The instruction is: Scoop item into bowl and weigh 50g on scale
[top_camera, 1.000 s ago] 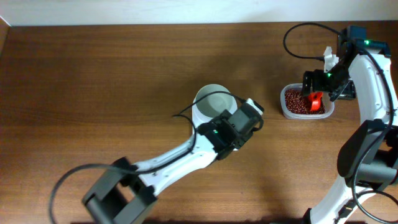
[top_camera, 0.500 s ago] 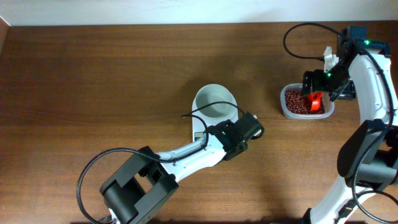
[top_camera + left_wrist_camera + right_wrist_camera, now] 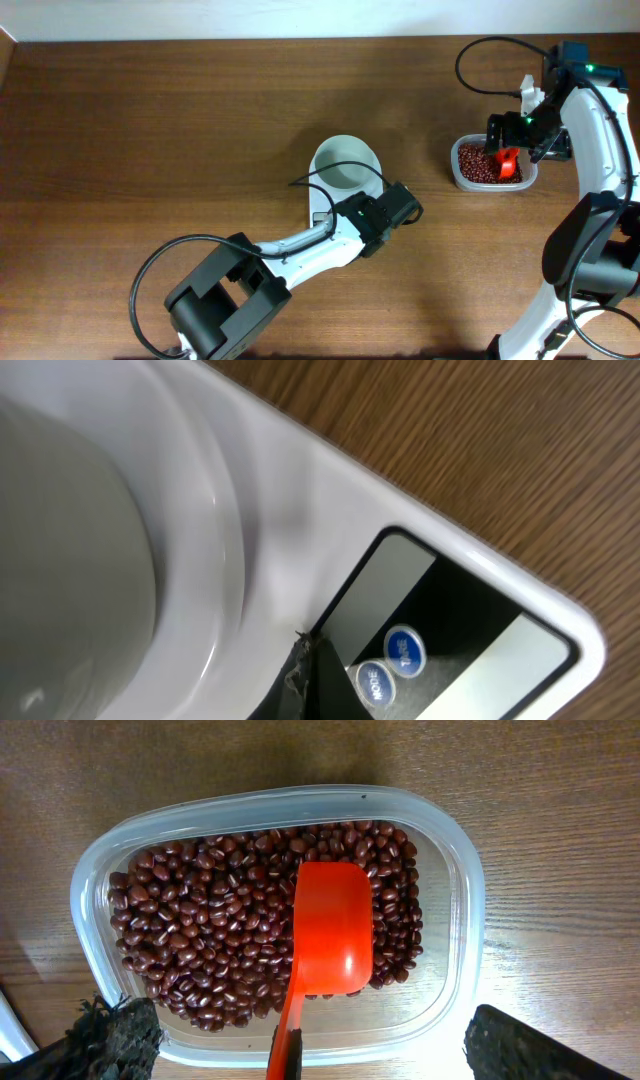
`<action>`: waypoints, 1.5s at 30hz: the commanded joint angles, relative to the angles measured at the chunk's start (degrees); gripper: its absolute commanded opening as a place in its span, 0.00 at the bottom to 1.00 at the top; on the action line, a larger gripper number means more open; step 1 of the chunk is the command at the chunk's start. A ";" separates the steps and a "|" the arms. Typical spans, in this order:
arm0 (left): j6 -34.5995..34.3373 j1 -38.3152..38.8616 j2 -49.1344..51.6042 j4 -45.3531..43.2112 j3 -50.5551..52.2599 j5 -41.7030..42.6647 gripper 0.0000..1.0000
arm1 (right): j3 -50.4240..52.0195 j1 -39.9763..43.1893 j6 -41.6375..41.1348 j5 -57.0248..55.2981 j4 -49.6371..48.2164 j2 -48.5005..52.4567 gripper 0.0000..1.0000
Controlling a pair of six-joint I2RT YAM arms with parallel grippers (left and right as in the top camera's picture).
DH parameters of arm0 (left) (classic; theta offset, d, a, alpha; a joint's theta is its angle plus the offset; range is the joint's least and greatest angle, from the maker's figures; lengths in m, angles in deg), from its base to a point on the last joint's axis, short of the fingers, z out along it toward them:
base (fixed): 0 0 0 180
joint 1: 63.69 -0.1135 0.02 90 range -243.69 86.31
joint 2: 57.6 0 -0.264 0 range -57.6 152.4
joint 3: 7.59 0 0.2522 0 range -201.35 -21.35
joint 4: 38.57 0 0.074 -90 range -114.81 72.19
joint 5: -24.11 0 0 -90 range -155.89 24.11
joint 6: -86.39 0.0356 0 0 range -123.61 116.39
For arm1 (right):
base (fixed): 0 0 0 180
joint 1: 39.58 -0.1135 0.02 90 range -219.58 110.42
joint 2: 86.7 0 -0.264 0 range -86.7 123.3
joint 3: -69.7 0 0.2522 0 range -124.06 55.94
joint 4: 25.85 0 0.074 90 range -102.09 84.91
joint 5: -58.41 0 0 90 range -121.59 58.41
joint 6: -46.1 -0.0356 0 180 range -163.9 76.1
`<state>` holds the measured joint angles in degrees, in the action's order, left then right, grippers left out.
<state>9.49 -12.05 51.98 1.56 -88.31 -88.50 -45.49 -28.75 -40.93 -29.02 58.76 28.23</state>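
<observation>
The left jaws are pinched shut. The left wrist view shows them as one dark wedge whose tip meets the edge of the display [image 3: 380, 590] on the scale [image 3: 300, 510], just beside two blue buttons [image 3: 404, 650]; whether the tip touches the scale cannot be told. In that view the bowl [image 3: 70, 550] fills the left side, standing on the scale. From overhead these jaws are hidden under the left arm [image 3: 380, 215], which lies across the scale's front end, so only a white strip of scale shows beside the bowl. That view does show the bowl as round and white with a plain pale inside, near the middle of the table [image 3: 150, 120]. The right jaws stand wide. The right wrist view has one dark finger [image 3: 110, 1035] at each lower corner, and the handle of the red scoop [image 3: 325, 935] runs down between them, apart from both. The scoop's cup lies open side up on the beans [image 3: 200, 940], which cover the floor of a clear tub [image 3: 465, 890]. Overhead, the right arm covers part of this, leaving a red patch of scoop and the beans on the tub's left side. It places the tub near the right edge of the table, well apart from bowl and scale.
</observation>
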 commanded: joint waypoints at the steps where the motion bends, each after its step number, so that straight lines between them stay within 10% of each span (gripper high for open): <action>1: 0.66 -0.42 2.29 1.53 0.17 -0.59 0.00 | 0.00 0.07 -0.39 -0.26 0.02 0.70 0.99; 45: -1.68 -0.42 -0.72 5.55 -0.20 4.39 0.00 | 0.00 0.07 -0.39 -0.26 0.00 0.70 0.99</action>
<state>8.79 -12.01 51.15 6.28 -88.59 -84.04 -45.49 -28.75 -40.98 -29.02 58.74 28.23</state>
